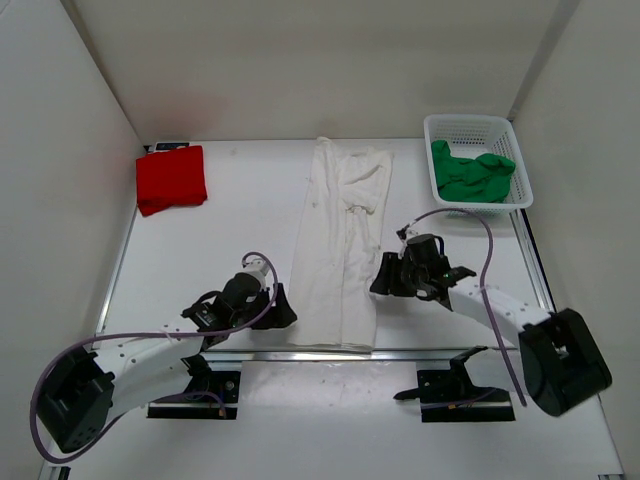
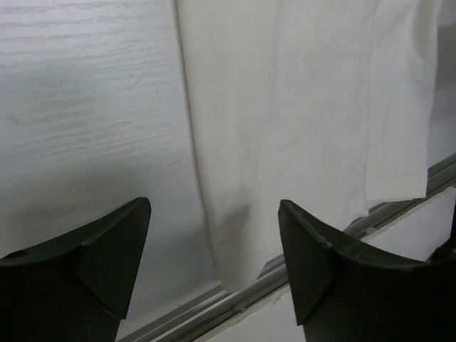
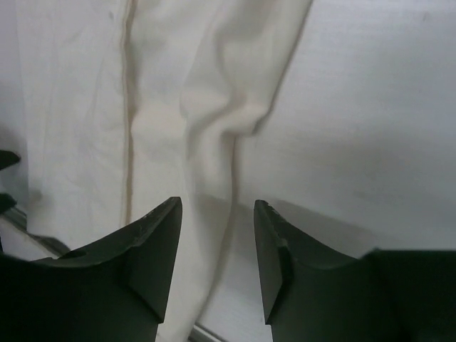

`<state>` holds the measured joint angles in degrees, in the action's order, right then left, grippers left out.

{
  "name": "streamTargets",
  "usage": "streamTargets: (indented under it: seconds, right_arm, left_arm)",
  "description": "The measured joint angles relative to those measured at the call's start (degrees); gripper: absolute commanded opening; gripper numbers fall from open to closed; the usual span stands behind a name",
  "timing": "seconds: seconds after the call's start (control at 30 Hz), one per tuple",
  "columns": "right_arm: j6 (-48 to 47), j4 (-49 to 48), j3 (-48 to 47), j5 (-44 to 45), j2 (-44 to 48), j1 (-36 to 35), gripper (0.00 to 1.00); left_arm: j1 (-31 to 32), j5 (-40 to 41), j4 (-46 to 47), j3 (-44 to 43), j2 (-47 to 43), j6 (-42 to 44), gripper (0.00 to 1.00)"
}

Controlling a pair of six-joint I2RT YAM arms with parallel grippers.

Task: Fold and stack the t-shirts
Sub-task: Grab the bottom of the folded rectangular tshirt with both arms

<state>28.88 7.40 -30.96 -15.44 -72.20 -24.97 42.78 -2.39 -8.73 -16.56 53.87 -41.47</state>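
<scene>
Finding: the white t-shirt (image 1: 340, 260) lies centred on the table (image 1: 230, 220) as a long strip, which I judge is awaiting its cross-fold. My left tool (image 1: 278, 310) and right tool (image 1: 383, 276) flank its near half, both wide and empty. The red t-shirt (image 1: 171, 178) sits folded far left; the green t-shirt (image 1: 472, 172) is in the basket (image 1: 470, 121) far right.

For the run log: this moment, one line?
white t-shirt: folded lengthwise, mid-table | red t-shirt: folded, far left | green t-shirt: in basket | left pincer: open | right pincer: open
</scene>
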Motion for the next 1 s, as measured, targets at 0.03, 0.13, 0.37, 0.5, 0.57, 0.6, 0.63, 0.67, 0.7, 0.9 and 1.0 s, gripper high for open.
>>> streamTargets:
  seconds: [0.03, 0.13, 0.37, 0.5, 0.57, 0.6, 0.63, 0.67, 0.7, 0.9, 1.0]
  right_arm:
    - [0.2, 1.0, 1.4, 0.3, 2.6, -0.5, 0.44]
    - [1.9, 4.0, 5.7, 0.9, 10.0, -3.5, 0.43]
    - [8.4, 12.9, 12.5, 1.5, 21.5, -12.1, 0.43]
    - [11.7, 13.6, 13.0, 1.1, 22.1, -15.7, 0.42]
    - [12.9, 13.2, 13.0, 0.5, 21.5, -16.8, 0.41]
    - [13.5, 12.9, 13.0, 0.3, 21.0, -17.4, 0.39]
    - [13.9, 12.4, 13.0, 0.2, 20.5, -18.0, 0.36]
    - [14.4, 12.0, 13.0, 0.1, 20.2, -18.8, 0.30]
    - [14.8, 11.5, 13.2, -0.1, 19.8, -19.3, 0.24]
    - [17.5, 8.5, 15.2, -1.1, 19.4, -20.2, 0.00]
    - [18.7, 8.5, 15.3, -1.0, 19.9, -22.4, 0.00]
  left_arm:
    - [-0.1, 0.0, -0.5, 0.0, -0.1, 0.4, 0.71]
    - [1.5, -0.3, -2.5, 0.0, 0.1, 1.5, 0.61]
    - [2.4, -2.3, -3.8, -0.1, -0.1, 2.7, 0.59]
    - [3.8, -3.0, -2.9, -0.2, 1.2, 2.2, 0.54]
    - [5.0, -3.2, -2.3, -0.8, 2.7, 1.9, 0.45]
    - [5.5, -3.3, -2.0, -1.0, 3.5, 1.7, 0.42]
    - [5.7, -3.3, -2.0, -1.1, 4.0, 1.7, 0.37]
    - [5.7, -3.5, -2.0, -1.1, 4.2, 1.7, 0.32]
    - [5.7, -3.5, -2.3, -1.1, 4.2, 1.7, 0.29]
    - [6.1, -3.3, -3.1, -1.0, 4.3, 0.9, 0.03]
    - [7.3, -2.9, -3.2, -1.1, 4.4, 0.0, 0.00]
